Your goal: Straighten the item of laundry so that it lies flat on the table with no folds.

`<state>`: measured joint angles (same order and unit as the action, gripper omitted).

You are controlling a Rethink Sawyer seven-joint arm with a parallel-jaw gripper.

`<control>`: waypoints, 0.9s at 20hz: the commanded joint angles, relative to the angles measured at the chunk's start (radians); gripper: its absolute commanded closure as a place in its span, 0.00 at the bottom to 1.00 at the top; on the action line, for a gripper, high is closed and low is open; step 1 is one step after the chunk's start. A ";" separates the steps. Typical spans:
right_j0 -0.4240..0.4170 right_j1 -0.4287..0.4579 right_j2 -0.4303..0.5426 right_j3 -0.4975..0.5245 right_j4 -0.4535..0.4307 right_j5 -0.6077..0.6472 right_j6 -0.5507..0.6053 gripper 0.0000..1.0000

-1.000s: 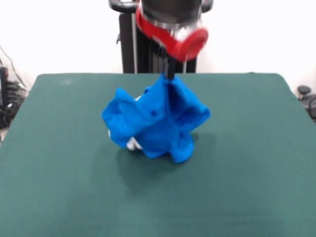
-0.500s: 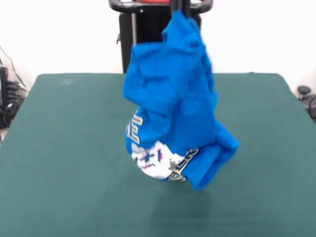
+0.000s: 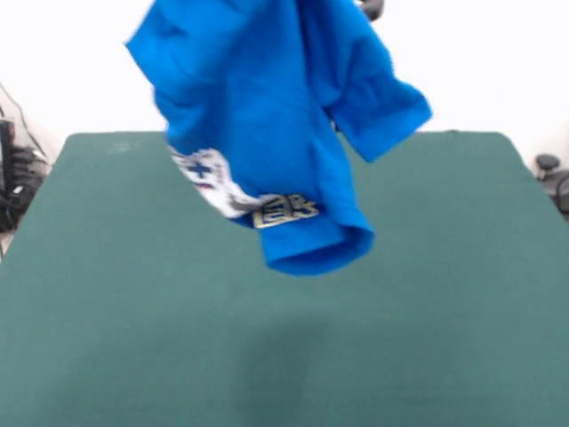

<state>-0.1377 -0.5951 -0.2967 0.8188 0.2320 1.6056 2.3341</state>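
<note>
The item of laundry (image 3: pixel 267 107), a bright blue T-shirt, hangs in the air well above the table (image 3: pixel 444 311), and its top runs past the picture's upper edge. It is bunched and folded. One sleeve (image 3: pixel 382 116) sticks out to the right. A strip of the white print with lettering (image 3: pixel 222 191) shows near the lower hem. The lowest fold (image 3: pixel 316 249) hangs clear of the green cloth and casts a faint shadow (image 3: pixel 284 356) on it. The gripper does not show; whatever holds the shirt is above the frame or behind the fabric.
Cables and dark gear (image 3: pixel 13 178) lie beyond the table's left edge. A small dark object (image 3: pixel 551 169) sits beyond its right edge. A white wall stands behind.
The shirt has risen from the table top to hang high in the air and has swung leftward, partly unfurling. The gripper and arm have gone out of the top of the picture.
</note>
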 commanded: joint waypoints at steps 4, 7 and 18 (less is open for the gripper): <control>-0.100 -0.075 0.102 0.360 -0.061 -0.211 -0.241 1.00; -0.128 -0.113 0.108 0.445 -0.091 -0.322 -0.297 1.00; -0.240 -0.131 0.199 0.667 -0.235 -0.673 -0.373 1.00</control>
<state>-0.3745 -0.7541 -0.2768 1.2066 0.0801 1.0588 2.3339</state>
